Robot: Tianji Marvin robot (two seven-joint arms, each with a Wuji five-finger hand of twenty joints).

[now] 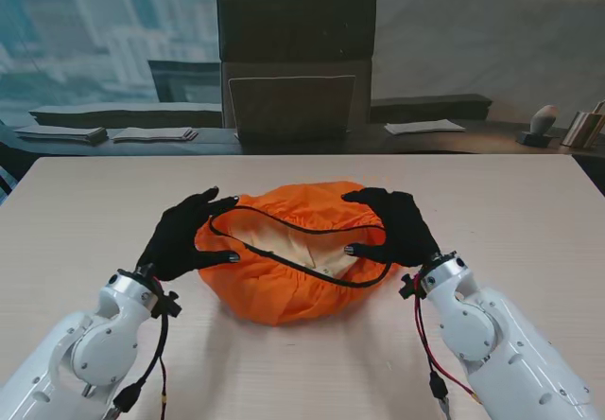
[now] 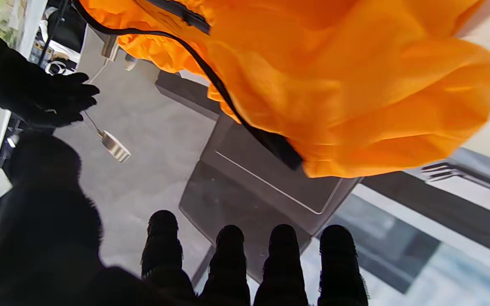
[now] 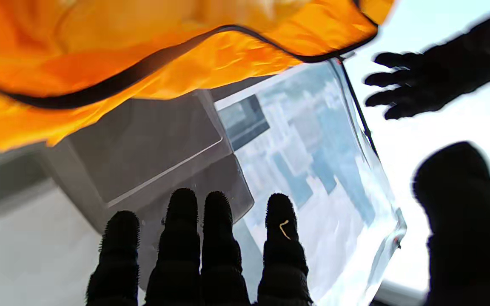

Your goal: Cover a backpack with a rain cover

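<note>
Both hands move, spread, beside the orange rain cover [image 1: 284,292]: left hand [image 1: 180,237] and right hand [image 1: 397,228] flank it, fingers splayed, gripping nothing as far as I can see. Between them, black elastic hem [image 1: 312,273] rings pale backpack [image 1: 298,242]. Past them, chair, then bench.

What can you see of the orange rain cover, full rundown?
The rain cover is thin, crinkly orange fabric with a black elastic hem, bunched in a rounded mound mid-table. Its opening faces up and shows a cream surface, backpack or lining I cannot tell. The left hand and right hand move, open, near opposite edges; no firm grip is visible.
</note>
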